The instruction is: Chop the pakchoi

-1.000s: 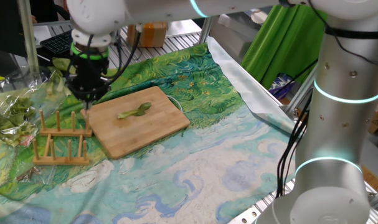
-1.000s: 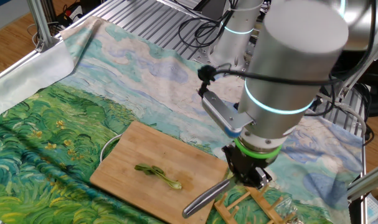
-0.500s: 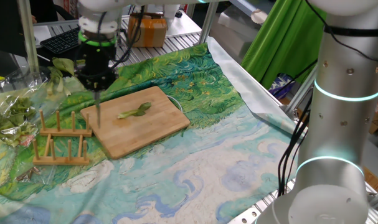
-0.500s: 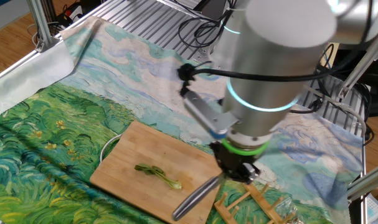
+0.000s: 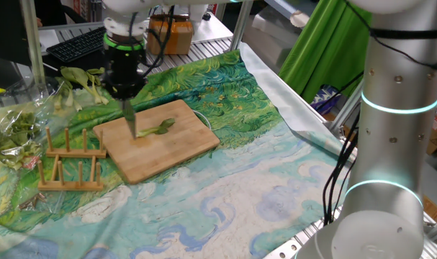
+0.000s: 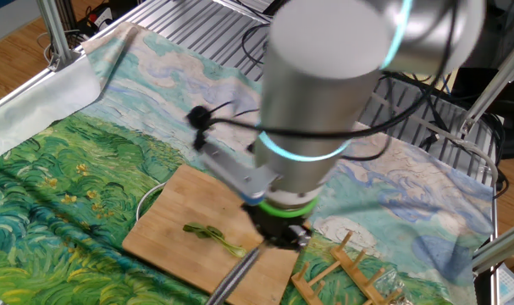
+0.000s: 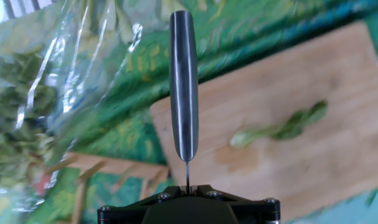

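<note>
At the bottom centre of the hand view, the gripper [image 7: 187, 194] is seen clamped on a knife [image 7: 184, 87], blade edge-on and handle pointing up the frame. Beyond it, at centre right, the pakchoi [image 7: 282, 127] is seen lying whole on the board [image 7: 338, 93], just right of the knife and apart from it. No cut is visible, so the chopping is judged not begun; blade lining-up and every cut are left. At upper left, wrapped greens [image 7: 27, 93] are seen; a wooden rack [image 5: 67, 162] is noted left of the board.
</note>
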